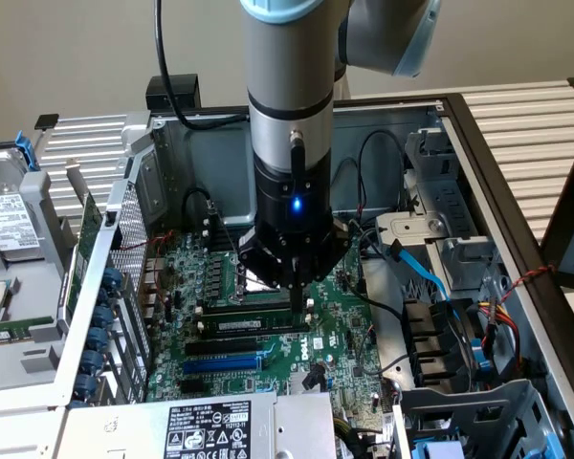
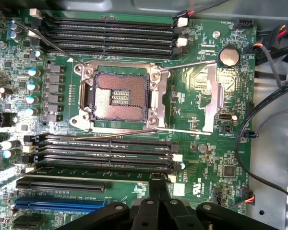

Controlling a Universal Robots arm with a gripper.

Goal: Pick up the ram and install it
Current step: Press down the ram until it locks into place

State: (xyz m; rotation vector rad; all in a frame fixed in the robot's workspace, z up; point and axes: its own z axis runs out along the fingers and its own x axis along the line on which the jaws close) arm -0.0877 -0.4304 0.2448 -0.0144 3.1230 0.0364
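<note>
The claw [image 1: 298,283] is seen at the centre of the exterior view, lowered into the open computer case [image 1: 478,153] above the motherboard [image 1: 335,335]. Its fingers are pressed together into one narrow tip, and nothing is pinched between them. That tip is set down on the ram [image 1: 253,325], which lies lengthwise in one of the black slots [image 1: 220,341] just below centre; a closed tip is judged to suit pressing down on a thin edge rather than grasping. In the wrist view, the claw [image 2: 159,184] is seen at the lower middle of the frame, meeting the ram [image 2: 105,164] in the lower bank of slots [image 2: 103,143], near that bank's right end. The empty processor socket [image 2: 117,98] sits at the frame's centre, with a second bank of slots [image 2: 110,33] along the top. Whether the ram is fully seated cannot be told.
</note>
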